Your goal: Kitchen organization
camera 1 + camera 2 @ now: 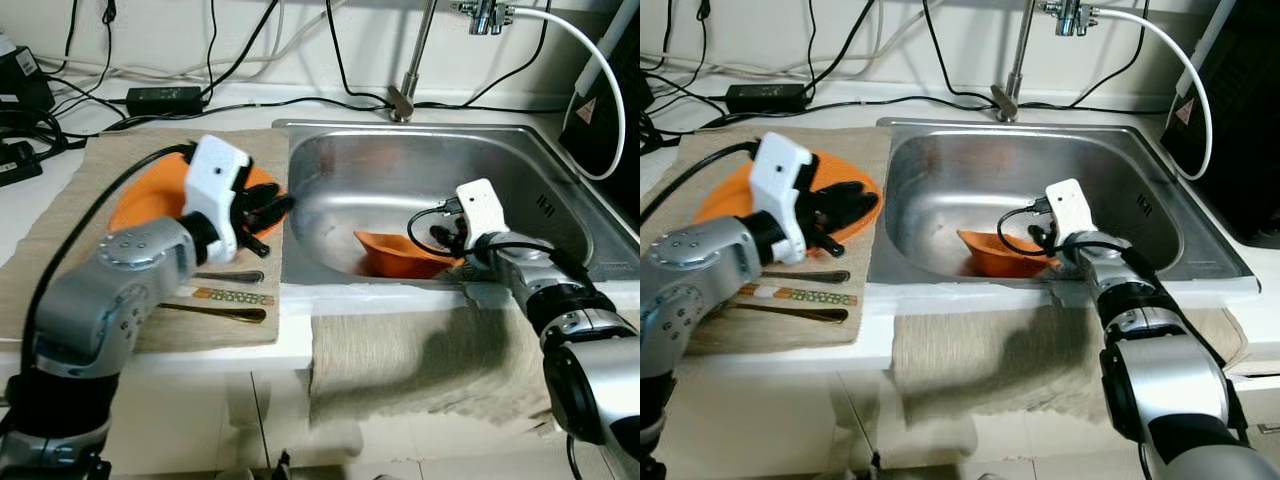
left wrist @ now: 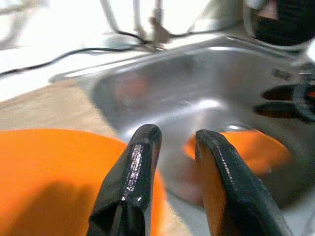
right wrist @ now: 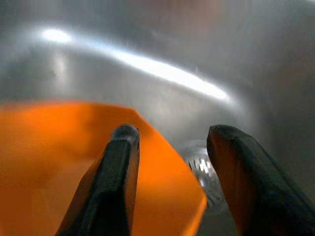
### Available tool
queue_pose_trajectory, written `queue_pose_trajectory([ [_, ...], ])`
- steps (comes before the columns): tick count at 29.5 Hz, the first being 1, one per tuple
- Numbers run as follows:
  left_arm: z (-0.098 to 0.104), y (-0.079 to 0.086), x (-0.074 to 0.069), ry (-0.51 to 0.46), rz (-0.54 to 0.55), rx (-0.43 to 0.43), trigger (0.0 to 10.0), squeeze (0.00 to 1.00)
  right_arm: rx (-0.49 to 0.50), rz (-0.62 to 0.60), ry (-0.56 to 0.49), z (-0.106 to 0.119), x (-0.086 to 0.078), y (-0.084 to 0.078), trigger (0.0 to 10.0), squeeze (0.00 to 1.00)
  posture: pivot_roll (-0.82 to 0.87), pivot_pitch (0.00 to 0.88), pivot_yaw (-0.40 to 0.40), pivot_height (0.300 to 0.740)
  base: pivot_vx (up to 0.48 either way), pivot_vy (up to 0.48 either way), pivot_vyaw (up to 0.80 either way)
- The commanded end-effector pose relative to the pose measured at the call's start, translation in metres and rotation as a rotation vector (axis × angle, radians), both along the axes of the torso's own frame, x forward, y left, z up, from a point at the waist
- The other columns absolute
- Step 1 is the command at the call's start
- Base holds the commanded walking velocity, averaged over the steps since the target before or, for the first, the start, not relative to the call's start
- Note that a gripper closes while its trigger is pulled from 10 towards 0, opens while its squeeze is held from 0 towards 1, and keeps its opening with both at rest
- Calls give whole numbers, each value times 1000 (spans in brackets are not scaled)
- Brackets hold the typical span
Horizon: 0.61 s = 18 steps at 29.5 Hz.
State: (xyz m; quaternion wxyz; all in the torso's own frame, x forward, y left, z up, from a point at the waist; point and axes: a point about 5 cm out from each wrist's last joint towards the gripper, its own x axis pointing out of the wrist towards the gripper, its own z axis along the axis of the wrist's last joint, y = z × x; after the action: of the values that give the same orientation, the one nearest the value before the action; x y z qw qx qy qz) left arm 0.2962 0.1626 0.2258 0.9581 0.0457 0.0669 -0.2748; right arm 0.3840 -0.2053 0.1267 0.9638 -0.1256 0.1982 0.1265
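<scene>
Orange and bright, a small bowl (image 1: pixel 400 256) with flat angled sides sits inside the steel sink (image 1: pixel 350 185), near the front wall of the sink. From the head views, a second orange thing, a round plate (image 1: pixel 150 200), lies on a tan mat (image 1: pixel 110 160) just beside the sink on the robot's left. So there are two orange dishes. Three pieces of cutlery (image 1: pixel 225 296) lie on the mat in front of the plate, one with a patterned handle. One tap (image 1: pixel 405 95) stands behind the sink, and black cables (image 1: pixel 230 95) run along the white counter (image 1: pixel 40 190) by the wall. A tan towel (image 1: pixel 420 350) hangs down over the counter edge in front of the sink.

The left pincer (image 1: pixel 272 208) is over the plate, at the sink's left rim. The right pincer (image 1: pixel 440 238) is down in the sink, right by the bowl.

In the left wrist view, the left pincer's fingers (image 2: pixel 133 172) are a little apart with nothing between them. The plate is under them and the bowl is past them in the sink.

In the right wrist view, the right pincer's fingers (image 3: pixel 115 172) are wide apart and hold nothing. One finger is over the bowl's edge, and the drain (image 3: pixel 202 169) shines between them.
</scene>
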Motion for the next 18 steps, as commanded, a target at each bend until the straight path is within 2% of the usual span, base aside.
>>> queue_pose_trajectory([
  [1,4,14,4,-19,79,6,10000,0,40,22,-63,17,7,4,10000,0,-38,0,-61,740,0,0,0],
  [2,2,28,7,-7,158,29,10000,0,121,44,-102,24,10,10,10000,0,-37,0,-66,740,0,0,0],
  [3,-1,56,12,8,311,92,10000,0,272,67,-174,39,14,20,10000,0,-32,0,-73,740,0,0,0],
  [4,-3,68,13,10,362,115,10000,1000,342,84,-204,45,16,26,10000,0,-31,0,-75,740,0,0,0],
  [5,-3,68,13,10,362,115,10000,1000,342,84,-204,45,16,26,10000,0,-31,0,-75,740,0,0,0],
  [7,-3,84,14,9,426,130,10000,1000,429,104,-244,53,18,35,10000,0,-29,0,-79,740,0,0,0],
  [8,-3,84,14,9,426,130,10000,1000,429,104,-244,53,18,35,10000,0,-29,0,-79,740,0,0,0],
  [9,-7,98,15,17,482,177,10000,1000,490,133,-264,58,19,45,10000,0,-30,0,-78,740,0,0,0],
  [10,-7,98,15,17,482,177,10000,1000,490,133,-264,58,19,45,10000,0,-30,0,-78,740,0,0,0],
  [11,-10,112,14,26,540,218,10000,1000,529,169,-278,62,19,56,10000,0,-32,0,-76,740,0,0,0],
  [12,-15,130,11,44,592,257,10000,0,582,236,-285,66,18,74,10000,0,-32,0,-77,740,0,0,0],
  [16,-21,136,8,74,597,250,10000,0,601,273,-277,66,17,85,10000,0,-31,0,-82,740,0,0,0],
  [17,-31,134,6,121,555,231,10000,0,605,291,-263,65,16,93,10000,0,-29,0,-87,740,0,0,0],
  [18,-36,132,4,138,535,252,10000,0,599,285,-255,64,16,96,10000,0,-31,0,-88,740,0,0,0],
])
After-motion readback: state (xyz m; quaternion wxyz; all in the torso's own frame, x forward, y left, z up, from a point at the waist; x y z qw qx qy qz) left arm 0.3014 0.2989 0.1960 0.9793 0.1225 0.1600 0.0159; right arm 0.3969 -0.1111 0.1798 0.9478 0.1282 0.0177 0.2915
